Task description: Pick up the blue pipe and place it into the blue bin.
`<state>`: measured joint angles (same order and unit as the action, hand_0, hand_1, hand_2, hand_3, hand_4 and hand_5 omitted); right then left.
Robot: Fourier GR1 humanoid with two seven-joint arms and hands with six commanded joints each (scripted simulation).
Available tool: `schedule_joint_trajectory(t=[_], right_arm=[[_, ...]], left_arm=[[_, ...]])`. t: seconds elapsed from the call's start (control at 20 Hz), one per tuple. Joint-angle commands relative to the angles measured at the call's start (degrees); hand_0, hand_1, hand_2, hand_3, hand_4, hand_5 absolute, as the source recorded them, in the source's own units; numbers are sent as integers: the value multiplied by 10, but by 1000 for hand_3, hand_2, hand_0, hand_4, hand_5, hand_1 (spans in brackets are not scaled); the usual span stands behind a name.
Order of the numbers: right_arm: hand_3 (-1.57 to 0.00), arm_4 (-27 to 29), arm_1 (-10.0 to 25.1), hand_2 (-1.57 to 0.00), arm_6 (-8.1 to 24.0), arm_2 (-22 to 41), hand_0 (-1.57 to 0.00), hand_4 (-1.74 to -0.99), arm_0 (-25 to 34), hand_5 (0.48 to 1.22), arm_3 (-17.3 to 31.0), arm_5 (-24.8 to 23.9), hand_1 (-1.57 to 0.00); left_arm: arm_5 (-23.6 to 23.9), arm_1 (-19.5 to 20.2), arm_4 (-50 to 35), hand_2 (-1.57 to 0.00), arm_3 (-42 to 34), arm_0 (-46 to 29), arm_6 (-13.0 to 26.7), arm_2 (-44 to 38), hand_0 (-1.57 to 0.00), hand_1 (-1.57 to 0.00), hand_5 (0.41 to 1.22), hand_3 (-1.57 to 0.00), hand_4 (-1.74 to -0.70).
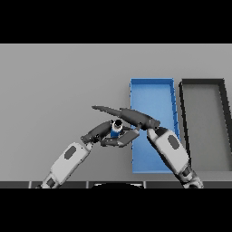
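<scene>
The blue pipe (116, 129) stands as a short upright cylinder with a dark open top, just left of the blue bin (153, 96). My right hand (137, 118) reaches in from the lower right across the bin's left wall. Its long fingers stretch over the pipe and its thumb lies below it, not yet gripping the pipe between them. My left hand (97, 132) comes in from the lower left, with bent fingers touching the pipe's left side. The pipe's lower part is hidden by the hands.
A dark grey bin (205, 122) stands right of the blue bin, close beside it. My right forearm (170, 149) covers the near part of the blue bin. Grey table (54, 81) stretches to the left and behind.
</scene>
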<state>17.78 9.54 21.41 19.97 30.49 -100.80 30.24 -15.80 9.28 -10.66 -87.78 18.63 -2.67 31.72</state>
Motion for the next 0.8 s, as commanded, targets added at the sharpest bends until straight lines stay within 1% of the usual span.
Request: schedule_joint_trajectory(t=[0.0,0.05,0.1,0.15,0.2,0.25,0.3,0.35,0.4,0.45,0.5,0.55,0.6,0.65,0.7,0.75], right_arm=[[-43,3,-2,-115,-5,1,-54,-1268,4,519,7,8,-83],[-106,7,-6,-193,-4,3,-138,-1308,12,523,10,13,-166],[-228,6,-11,-329,3,10,-278,-1352,15,528,11,14,-313],[-375,7,-9,-500,2,8,-478,-1390,21,538,16,20,-500],[-562,12,-8,-714,-2,10,-697,-1453,22,551,17,26,-714],[-701,23,-9,-886,-4,13,-872,-1503,20,573,14,27,-886],[-828,36,-15,-1023,13,13,-1012,-1541,26,604,21,21,-1023],[-977,43,-17,-1132,19,14,-1123,-1513,18,650,23,20,-1132],[-1096,52,-22,-1220,25,16,-1213,-1492,16,706,20,14,-1220],[-1191,39,-33,-1290,12,21,-1285,-1475,9,809,18,6,-1290],[-1267,28,-35,-1346,-8,21,-1342,-1464,7,891,21,3,-1346],[-1328,15,-33,-1391,-15,22,-1388,-1458,6,957,16,3,-1391],[-1376,3,-31,-1427,-23,15,-1424,-1456,12,1010,24,6,-1427],[-1415,-13,-33,-1456,-39,16,-1454,-1459,6,1052,25,14,-1456],[-1446,-25,-39,-1479,-42,19,-1477,-1465,4,1086,18,18,-1479],[-1471,-22,-42,-1497,-31,12,-1496,-1469,5,1113,16,21,-1497]], left_arm=[[-2,-3,2,-1571,5,2,-3,1,-1571,-1567,1221,-1395,-1717],[3,-5,18,-1367,8,11,-20,0,-1496,-1393,1221,-1150,-1630],[16,6,47,-1093,-1,12,5,10,-1236,-1120,1221,-920,-1613],[20,19,69,-875,-5,14,16,15,-993,-895,1221,-736,-1587],[25,15,76,-796,-5,11,9,16,-879,-828,1221,-667,-1611],[24,17,73,-845,-13,7,10,15,-895,-867,1221,-656,-1637],[25,12,60,-990,-19,1,1,9,-1030,-1008,1192,-623,-1658],[21,5,43,-1106,-21,-9,-15,5,-1138,-1120,1198,-573,-1674],[20,3,31,-1199,-24,-12,-18,-1,-1225,-1211,1203,-525,-1688],[20,-6,18,-1274,-18,-8,-11,-8,-1294,-1283,1206,-533,-1698],[21,-11,16,-1333,-15,-7,-13,-7,-1349,-1340,1209,-527,-1707],[20,-10,16,-1381,-13,-2,-15,-7,-1394,-1386,1212,-550,-1714],[25,-12,19,-1419,-6,5,-9,-6,-1429,-1423,1214,-588,-1719],[21,1,16,-1449,-12,-2,-13,-5,-1458,-1453,1215,-591,-1724],[24,6,20,-1474,-11,1,-20,-1,-1480,-1454,1216,-550,-1727],[27,9,20,-1493,-11,7,-17,1,-1498,-1453,1217,-527,-1730]])
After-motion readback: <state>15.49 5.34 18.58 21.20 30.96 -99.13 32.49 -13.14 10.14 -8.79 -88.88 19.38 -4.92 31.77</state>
